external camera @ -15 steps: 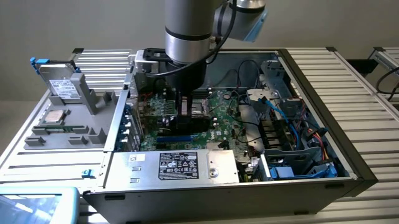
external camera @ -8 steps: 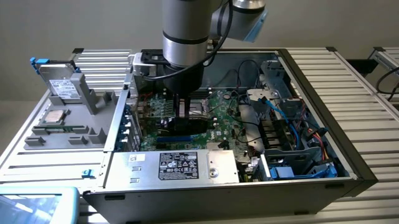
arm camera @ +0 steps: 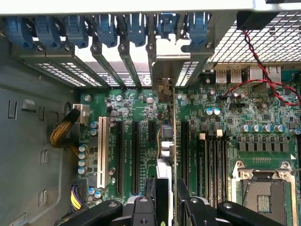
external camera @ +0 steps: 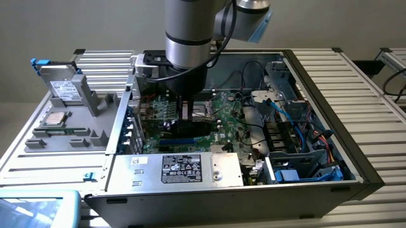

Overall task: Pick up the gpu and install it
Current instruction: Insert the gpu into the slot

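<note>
My gripper [external camera: 186,115] hangs inside the open computer case [external camera: 330,156], low over the green motherboard [external camera: 209,135]. It is shut on the gpu [arm camera: 168,141], which the wrist view shows edge-on: a thin green board edge, a black cooler beside it and a silver bracket at the far end by the case's rear slot openings. The gripper [arm camera: 168,190] clamps the card from both sides with black fingers [arm camera: 188,202]. The card stands upright between the black expansion slots [arm camera: 135,155], close to the board. I cannot tell whether it sits in a slot.
A grey fixture [external camera: 95,137] at the exterior view's left carries a silver hard drive [external camera: 63,90], a processor [external camera: 54,118] and a memory stick [external camera: 63,131]. Inside the case are the power supply [external camera: 180,168], loose cables [external camera: 298,123], the empty processor socket [arm camera: 263,193] and blue bracket clips [arm camera: 103,28].
</note>
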Tool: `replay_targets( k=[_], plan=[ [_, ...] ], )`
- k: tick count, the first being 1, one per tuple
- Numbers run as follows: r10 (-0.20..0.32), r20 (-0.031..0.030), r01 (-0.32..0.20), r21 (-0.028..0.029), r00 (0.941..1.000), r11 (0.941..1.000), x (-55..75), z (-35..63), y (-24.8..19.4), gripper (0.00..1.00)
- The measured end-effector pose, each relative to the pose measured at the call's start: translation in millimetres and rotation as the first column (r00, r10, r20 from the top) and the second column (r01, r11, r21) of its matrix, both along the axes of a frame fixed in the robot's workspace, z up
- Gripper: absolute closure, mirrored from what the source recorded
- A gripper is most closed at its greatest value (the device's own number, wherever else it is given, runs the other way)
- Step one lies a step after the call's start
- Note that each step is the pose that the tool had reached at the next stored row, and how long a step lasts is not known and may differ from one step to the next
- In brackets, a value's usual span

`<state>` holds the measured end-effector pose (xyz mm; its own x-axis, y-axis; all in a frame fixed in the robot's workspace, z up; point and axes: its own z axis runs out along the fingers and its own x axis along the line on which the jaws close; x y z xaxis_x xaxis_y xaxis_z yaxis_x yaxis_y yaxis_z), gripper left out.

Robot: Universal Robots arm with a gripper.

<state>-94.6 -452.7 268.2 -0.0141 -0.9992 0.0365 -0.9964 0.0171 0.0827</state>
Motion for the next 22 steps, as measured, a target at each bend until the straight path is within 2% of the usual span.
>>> replay_targets(
  k=[14, 19, 22],
  plan=[
    [0.000, -0.0001, 0.000, -0.0027, 1.0000, 1.0000, -2.2, -8.8, 0.9, 0.72],
    [0.000, -0.0002, 0.000, -0.0039, 1.0000, 1.0000, -3.4, -10.5, 5.2, 0.72],
    [0.000, -0.0001, 0.000, -0.0040, 1.0000, 1.0000, -3.9, -11.9, 5.4, 0.72]
  ],
)
